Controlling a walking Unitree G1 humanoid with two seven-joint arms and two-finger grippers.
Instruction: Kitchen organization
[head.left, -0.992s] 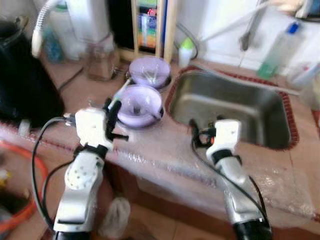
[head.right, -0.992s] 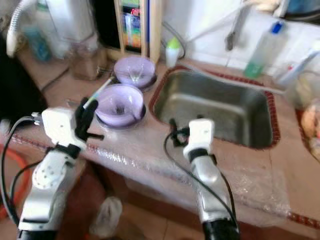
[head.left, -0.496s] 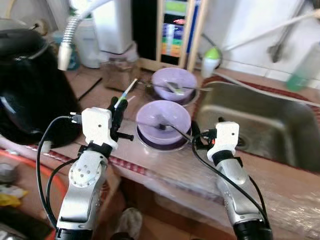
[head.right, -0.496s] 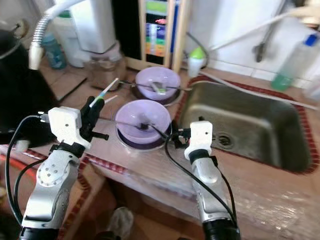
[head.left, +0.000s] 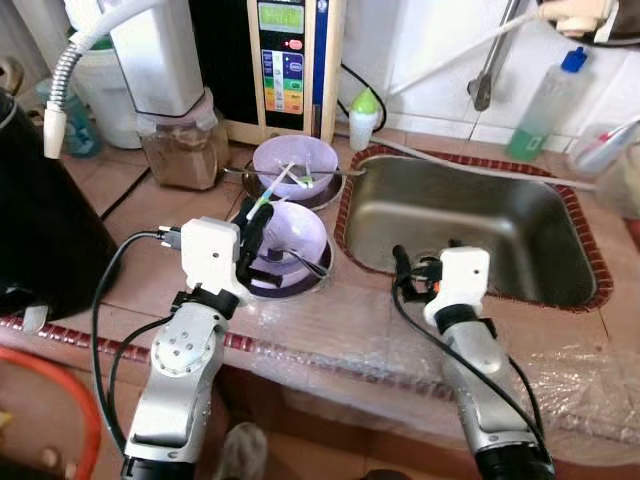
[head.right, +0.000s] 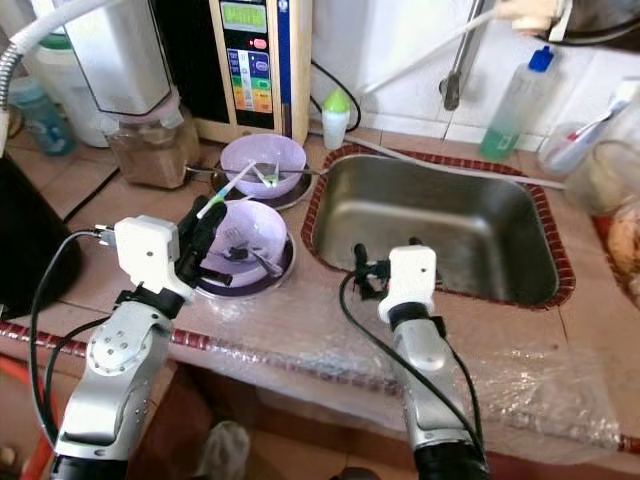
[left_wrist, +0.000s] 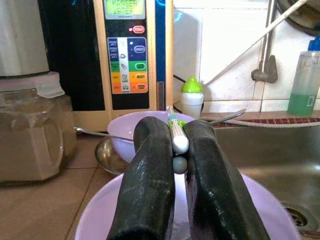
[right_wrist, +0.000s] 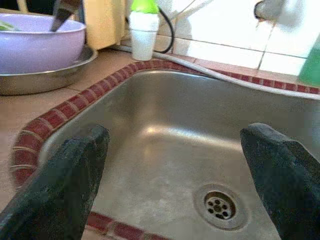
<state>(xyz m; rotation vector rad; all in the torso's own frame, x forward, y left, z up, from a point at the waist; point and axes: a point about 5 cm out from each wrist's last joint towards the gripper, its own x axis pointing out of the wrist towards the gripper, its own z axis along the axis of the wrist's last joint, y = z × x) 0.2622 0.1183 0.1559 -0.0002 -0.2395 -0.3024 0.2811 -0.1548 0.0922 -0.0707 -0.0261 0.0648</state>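
Two fingers (left_wrist: 150, 185) pinch a toothbrush (left_wrist: 177, 134) over the lilac bowl (head.left: 300, 232)

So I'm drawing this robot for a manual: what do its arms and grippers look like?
Both arms are silver, jointed, with round joint covers. Each ends in a white boxy wrist block. The left gripper and right gripper have long black fingers. Black cables loop along each arm.

Both head views look forward and down from above the tiled table (head.left: 330, 320), sharing the stainless steel sink (head.left: 470, 225) and two lilac plastic bowls (head.right: 262, 160). The left wrist view looks low and close along its claw (left_wrist: 179, 165) across a lilac bowl toward the wall. The right wrist view faces into the sink from its rim, very near.
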